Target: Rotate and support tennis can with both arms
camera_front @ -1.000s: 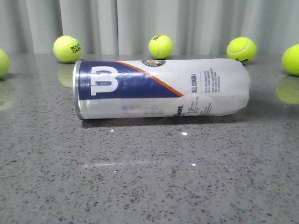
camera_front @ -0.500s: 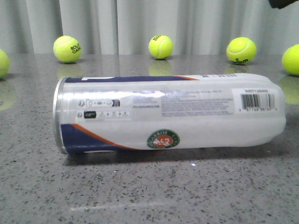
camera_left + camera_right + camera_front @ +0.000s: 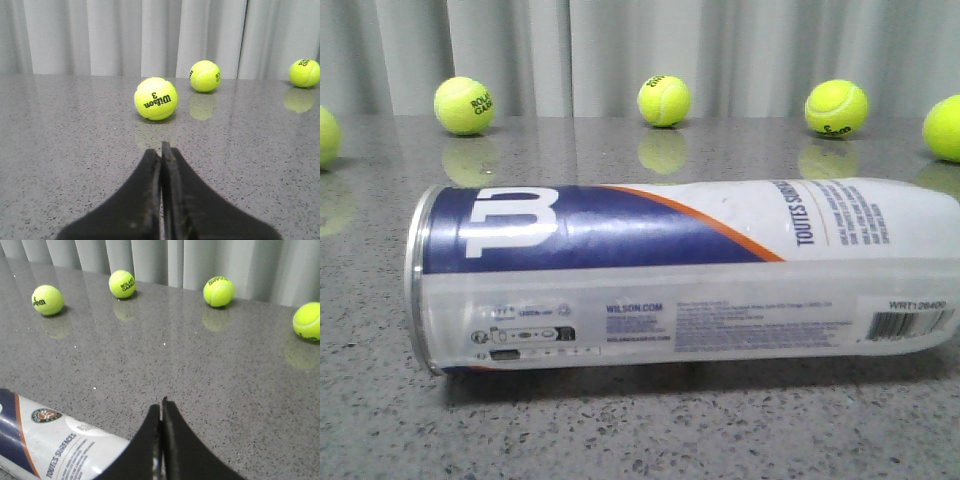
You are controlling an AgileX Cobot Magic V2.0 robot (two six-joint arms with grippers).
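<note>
The tennis can (image 3: 670, 275) lies on its side on the grey speckled table (image 3: 620, 440), near the front. Its metal rim (image 3: 416, 285) points left, and its navy band with the white W faces up. Its right end runs to the picture's edge. No arm shows in the front view. My right gripper (image 3: 161, 404) is shut and empty, and hangs over the table just beside the can's white end (image 3: 55, 450). In the left wrist view my left gripper (image 3: 161, 148) is shut and empty, low over bare table; the can does not show there.
Several yellow-green tennis balls (image 3: 664, 100) line the back of the table in front of a grey curtain (image 3: 620, 50). One ball marked Wilson 3 (image 3: 156, 98) lies a short way ahead of my left gripper.
The can has rolled toward the camera, turning about its long axis, so different label faces came up. A dark shape at the top right half a second ago is gone.
</note>
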